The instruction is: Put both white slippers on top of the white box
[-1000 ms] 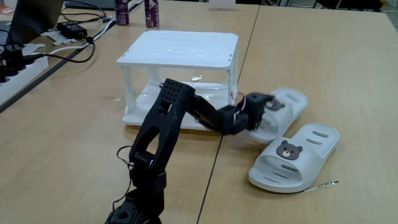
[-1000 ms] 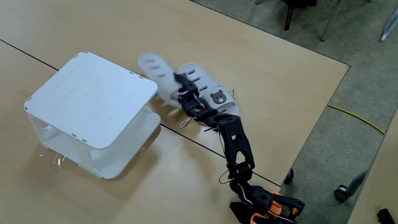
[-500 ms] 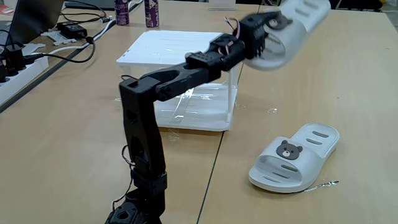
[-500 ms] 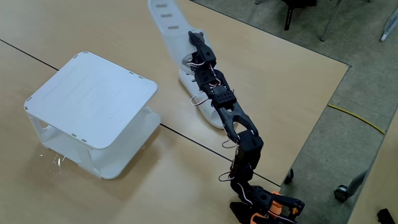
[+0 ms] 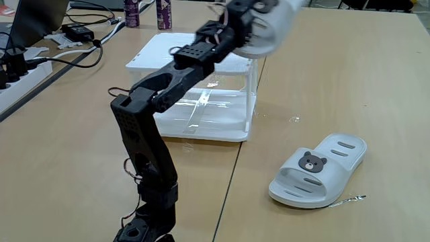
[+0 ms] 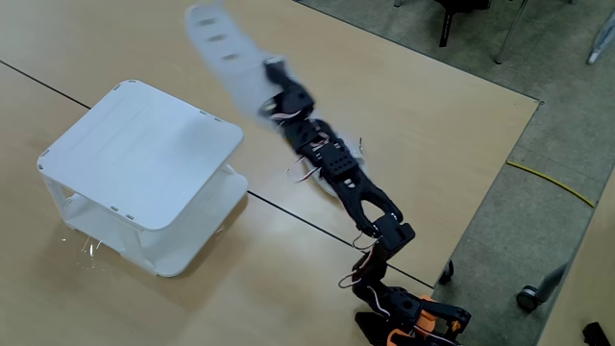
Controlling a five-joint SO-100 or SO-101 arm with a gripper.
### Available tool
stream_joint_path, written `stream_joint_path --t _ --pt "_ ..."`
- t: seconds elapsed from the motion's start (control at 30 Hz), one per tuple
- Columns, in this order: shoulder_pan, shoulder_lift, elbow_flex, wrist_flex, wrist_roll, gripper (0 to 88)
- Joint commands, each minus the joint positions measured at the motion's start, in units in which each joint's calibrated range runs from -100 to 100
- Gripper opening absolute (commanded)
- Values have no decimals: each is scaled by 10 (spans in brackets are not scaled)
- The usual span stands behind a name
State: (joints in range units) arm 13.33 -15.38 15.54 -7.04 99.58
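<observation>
One white slipper (image 5: 272,27) hangs in the air, my gripper (image 5: 252,10) shut on it, above the near right corner of the white box (image 5: 168,50). From the other fixed view the same slipper (image 6: 223,50) is blurred, held by the gripper (image 6: 272,79) beside the far edge of the box's flat top (image 6: 144,144). The second white slipper (image 5: 319,168), with a bear-face badge, lies flat on the table to the right of the box. The top of the box is bare.
A power strip (image 5: 20,67), black cables and a charger (image 5: 79,31) lie at the left. Two dark bottles (image 5: 132,12) stand behind the box. A thin metal pin (image 5: 346,199) lies by the lying slipper. The table edge (image 6: 500,183) runs close to the arm's base.
The arm lifted one slipper off the table, raised it high, and has swung it left toward the box. The other slipper stayed in place.
</observation>
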Motion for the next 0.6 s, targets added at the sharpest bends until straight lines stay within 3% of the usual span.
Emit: stream_joint_path --t 0.0,0.27,0.57 --pt "-104 -40 -30 -2 4 7" --pt "-271 -40 -26 -2 4 7" --pt "-278 20 -60 -4 4 7"
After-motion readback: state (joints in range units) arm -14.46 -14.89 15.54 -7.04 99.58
